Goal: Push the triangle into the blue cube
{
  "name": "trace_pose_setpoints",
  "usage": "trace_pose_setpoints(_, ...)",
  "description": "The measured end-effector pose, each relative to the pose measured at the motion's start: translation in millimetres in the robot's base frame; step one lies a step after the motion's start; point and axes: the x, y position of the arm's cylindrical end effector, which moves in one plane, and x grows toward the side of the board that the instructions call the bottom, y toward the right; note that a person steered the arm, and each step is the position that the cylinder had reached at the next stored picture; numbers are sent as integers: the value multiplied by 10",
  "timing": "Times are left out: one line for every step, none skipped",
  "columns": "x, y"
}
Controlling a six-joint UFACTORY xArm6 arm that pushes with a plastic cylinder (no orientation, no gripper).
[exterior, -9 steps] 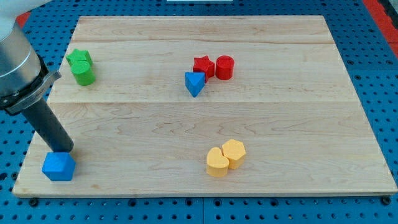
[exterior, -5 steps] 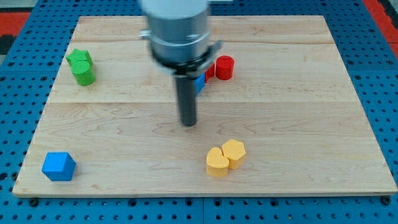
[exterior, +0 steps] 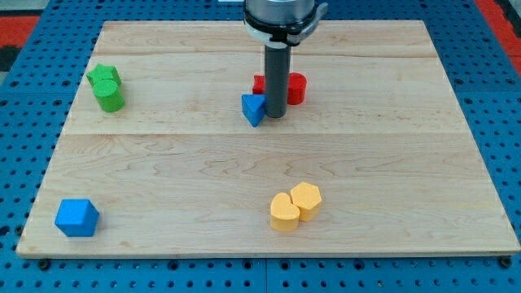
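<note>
The blue triangle (exterior: 253,109) lies near the middle of the wooden board (exterior: 391,155), toward the view's top. My tip (exterior: 275,115) stands right beside it, on its right side, touching or nearly touching it. The blue cube (exterior: 76,217) sits far off at the board's bottom left corner. The rod rises in front of the red blocks and hides part of them.
A red star (exterior: 259,84) and a red cylinder (exterior: 296,88) sit just above the triangle, behind the rod. Two green blocks (exterior: 106,88) lie at the upper left. A yellow heart (exterior: 284,212) and yellow hexagon (exterior: 307,198) lie at the bottom middle.
My tip has moved from beside the blue cube at the bottom left, across the board's middle, up to the triangle's right side. No block has visibly moved.
</note>
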Motion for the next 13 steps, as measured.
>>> trace_pose_setpoints(-145, -134)
trace_pose_setpoints(-142, -590)
trace_pose_setpoints(-62, -1000)
trace_pose_setpoints(-281, -835)
trace_pose_setpoints(-153, -1309)
trace_pose_setpoints(226, -1896)
trace_pose_setpoints(264, -1933)
trace_pose_setpoints(362, -2325)
trace_pose_setpoints(723, -2541)
trace_pose_setpoints(1139, -2486)
trace_pose_setpoints(1284, -2406)
trace_pose_setpoints(804, -2342)
trace_pose_setpoints(698, -2545)
